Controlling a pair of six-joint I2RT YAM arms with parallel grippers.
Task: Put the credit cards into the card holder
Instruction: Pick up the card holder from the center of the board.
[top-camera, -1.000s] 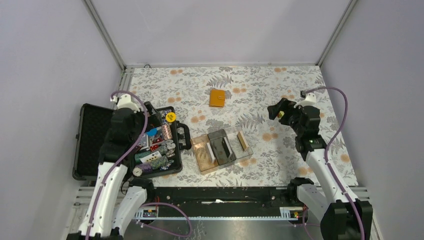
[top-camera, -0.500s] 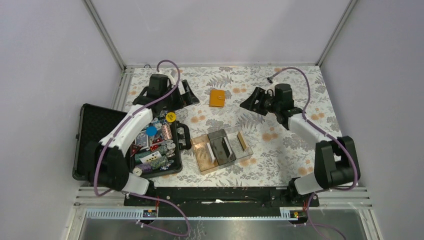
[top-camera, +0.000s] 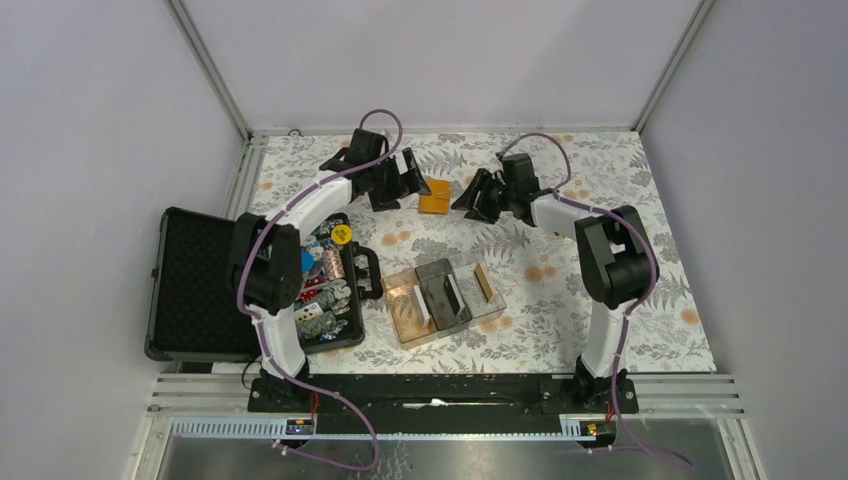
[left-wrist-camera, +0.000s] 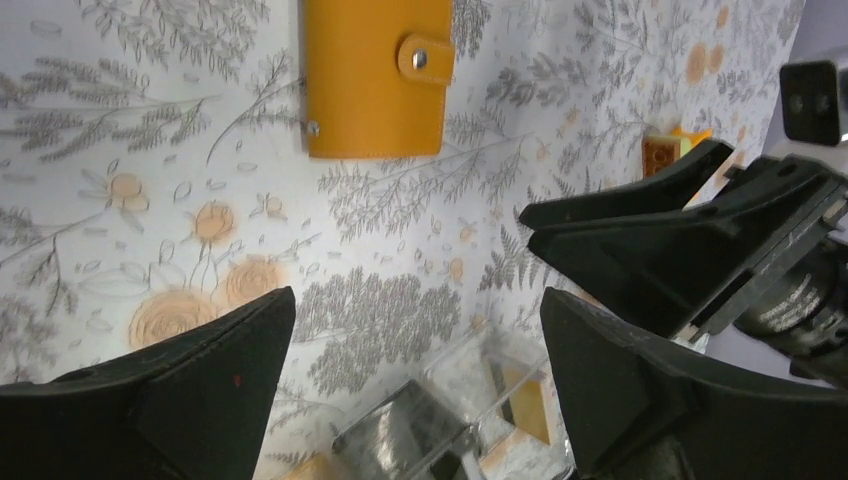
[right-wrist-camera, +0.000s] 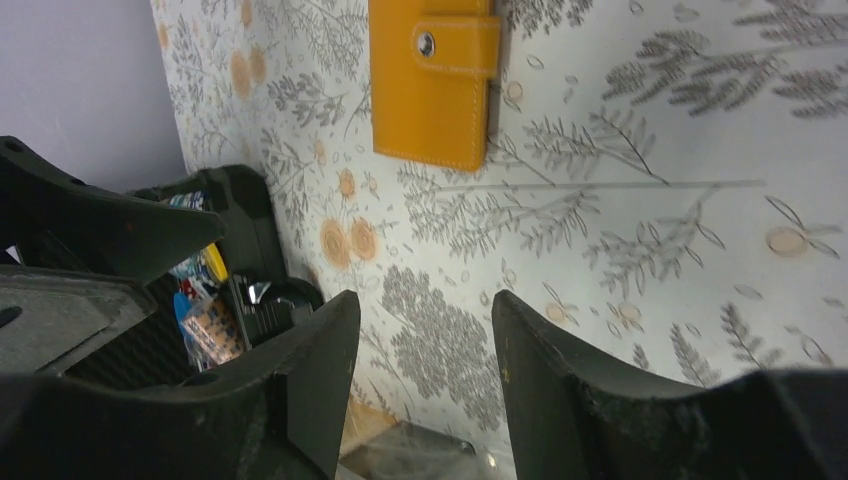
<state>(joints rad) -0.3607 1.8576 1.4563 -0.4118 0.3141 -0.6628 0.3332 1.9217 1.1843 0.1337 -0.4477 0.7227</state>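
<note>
The card holder (top-camera: 434, 196) is a closed orange wallet with a snap tab, lying flat at the far middle of the table. It shows in the left wrist view (left-wrist-camera: 375, 75) and the right wrist view (right-wrist-camera: 433, 80). My left gripper (top-camera: 405, 188) is open and empty just left of it, with nothing between its fingers (left-wrist-camera: 418, 300). My right gripper (top-camera: 468, 198) is open and empty just right of it (right-wrist-camera: 426, 300). Neither touches the wallet. Thin flat pieces stand on edge in the clear tray, one of them pale (top-camera: 455, 294); I cannot tell whether they are the credit cards.
A clear divided tray (top-camera: 492, 305) sits in the near middle, also low in the left wrist view (left-wrist-camera: 440, 430). An open black case (top-camera: 190, 280) full of colourful chips lies at the left, its corner visible in the right wrist view (right-wrist-camera: 235, 215). Walls close off the far side.
Both arms have reached from the left and right sides in to the far middle. The two open grippers closed in on the wallet from either side. The wallet has not moved.
</note>
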